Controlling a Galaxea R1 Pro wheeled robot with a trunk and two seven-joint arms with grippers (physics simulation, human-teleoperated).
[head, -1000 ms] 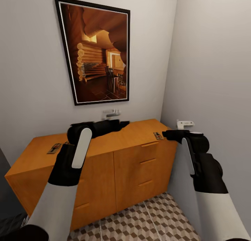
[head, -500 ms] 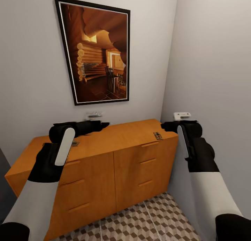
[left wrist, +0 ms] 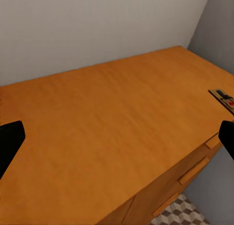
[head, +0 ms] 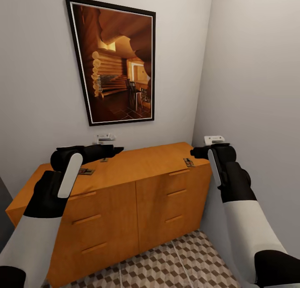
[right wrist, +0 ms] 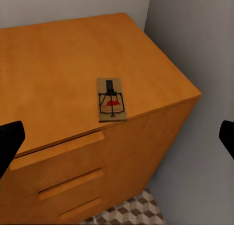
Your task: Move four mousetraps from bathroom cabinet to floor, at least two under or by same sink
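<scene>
In the last second I had drawn both arms to the left: my left hand [head: 109, 149] swung away from the middle of the cabinet [head: 125, 184] toward its left end, and my right hand [head: 196, 152] lifted a little off the right front corner. The head camera had not moved; the framed picture [head: 113, 63] hung in the same place.

Both hands were spread wide and carried nothing, their dark fingertips [right wrist: 10, 137] sitting at the far edges of each wrist view.

I counted three mousetraps on the cabinet's flat top. One mousetrap [right wrist: 111, 99] lay just below and ahead of my right hand, close to the front edge near the right corner, and also showed at the edge of the left wrist view [left wrist: 225, 98]. A second trap [head: 86, 171] lay just beneath my left forearm [head: 68, 175], and a small dark third one [head: 103, 159] sat just under my left hand. The fourth I could not find.

My worry was the right-hand trap: so near the lip, a slightly low or skewed approach could nudge it over the edge onto the bathroom floor [head: 166, 267], or my fingers could close on the flat board's edge and let it slip. The side wall [head: 254, 92] crowded my right arm as well.
</scene>
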